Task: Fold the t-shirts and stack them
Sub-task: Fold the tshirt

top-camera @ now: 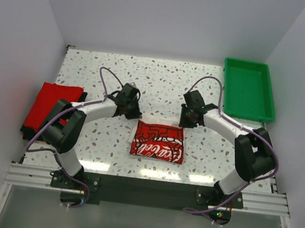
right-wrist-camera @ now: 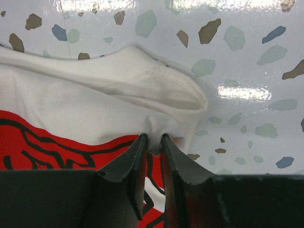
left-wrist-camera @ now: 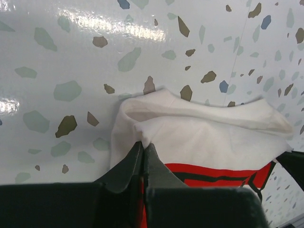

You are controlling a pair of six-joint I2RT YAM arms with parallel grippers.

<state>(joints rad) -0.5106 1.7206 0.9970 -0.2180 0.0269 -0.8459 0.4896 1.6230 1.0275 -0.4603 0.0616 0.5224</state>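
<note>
The cream-white t-shirt (top-camera: 157,142) with the red printed graphic lies folded on the table's middle. My left gripper (top-camera: 136,115) is at its far left corner, and in the left wrist view the gripper (left-wrist-camera: 143,145) is shut on a pinch of the shirt's white cloth (left-wrist-camera: 209,133). My right gripper (top-camera: 184,122) is at the far right corner. In the right wrist view it (right-wrist-camera: 154,140) is shut on a fold of the same shirt (right-wrist-camera: 95,104). A plain bright red t-shirt (top-camera: 52,102) lies at the left edge on a darker one (top-camera: 27,131).
A green plastic tray (top-camera: 248,89) stands at the back right. The speckled tabletop (top-camera: 162,76) stretches behind the shirt. White walls close in the left, right and back.
</note>
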